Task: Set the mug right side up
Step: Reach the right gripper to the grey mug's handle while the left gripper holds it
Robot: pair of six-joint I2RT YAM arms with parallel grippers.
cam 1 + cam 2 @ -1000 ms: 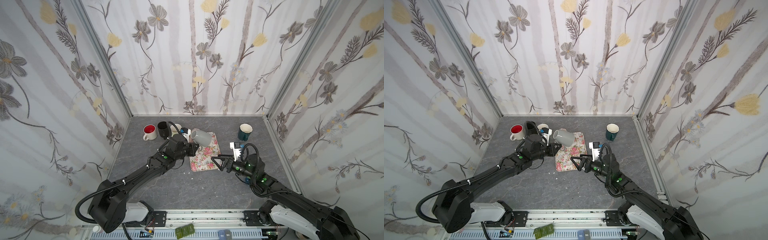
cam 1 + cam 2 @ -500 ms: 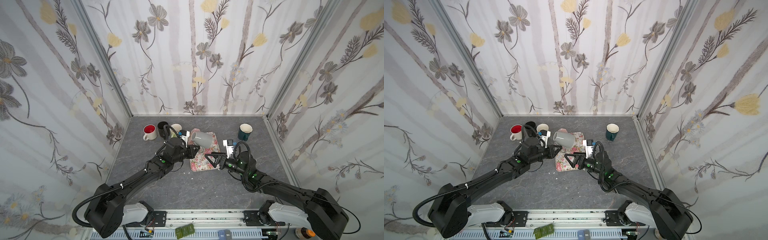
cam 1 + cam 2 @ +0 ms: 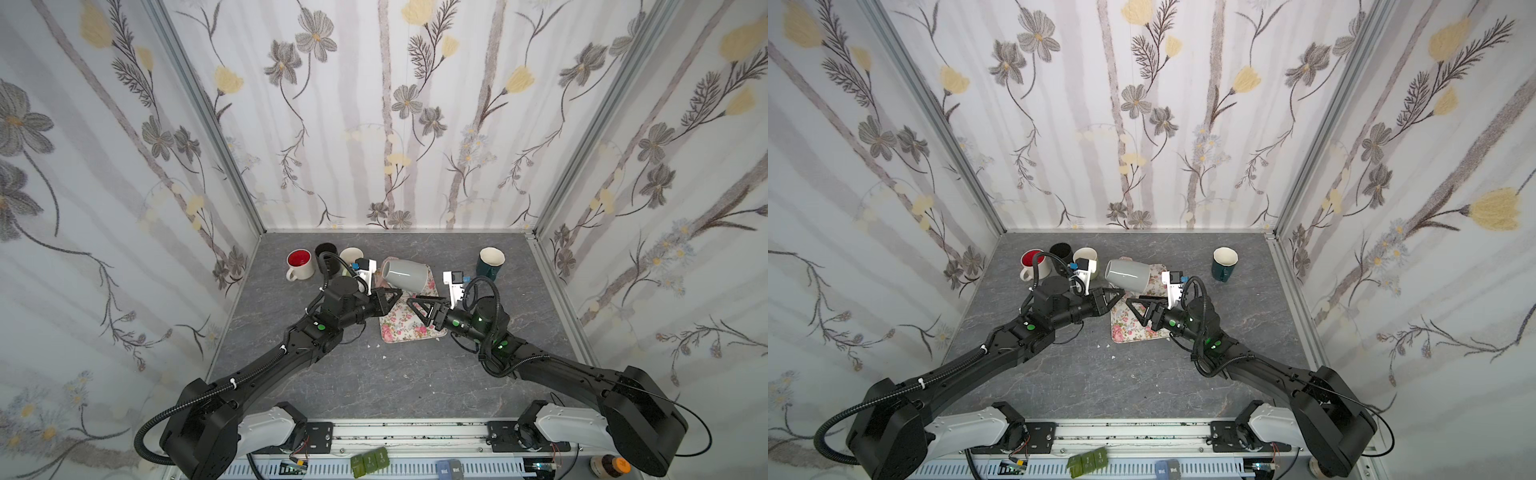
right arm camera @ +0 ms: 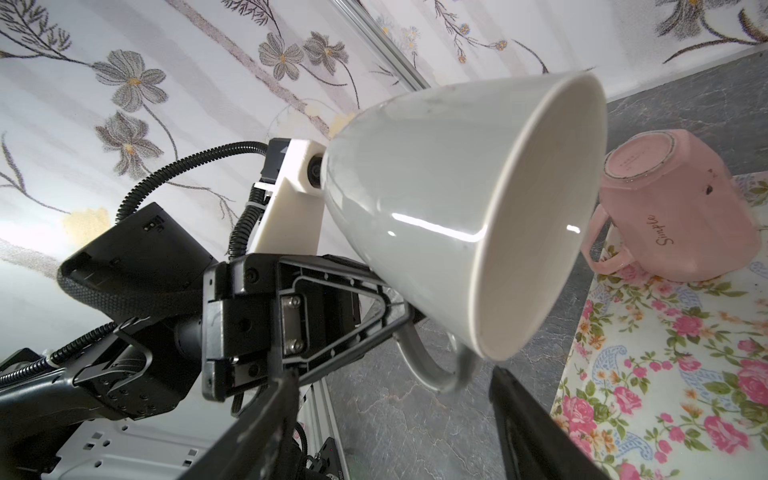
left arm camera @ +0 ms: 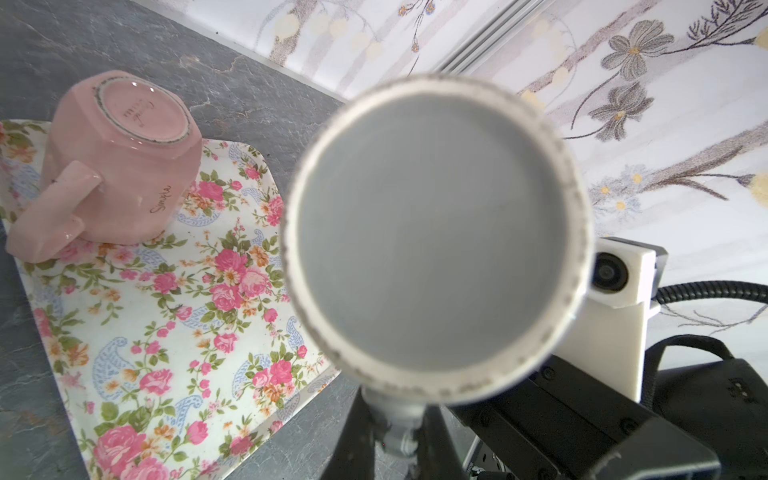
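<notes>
We show the left gripper [image 3: 397, 296] clamped on the handle [image 4: 432, 361] of the grey mug [image 3: 405, 273]; the mug hangs on its side in the air near the far end of the floral tray [image 3: 409, 328] (mouth toward the right arm); the right gripper [image 3: 417, 309] waits just beside it, jaws apart and empty; a pink mug [image 5: 120, 166] sits upside down on the tray.

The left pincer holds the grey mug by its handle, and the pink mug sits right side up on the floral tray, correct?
No. The left pincer holds the grey mug by its handle, but the pink mug sits upside down on the floral tray; the left wrist view shows its base.
</notes>
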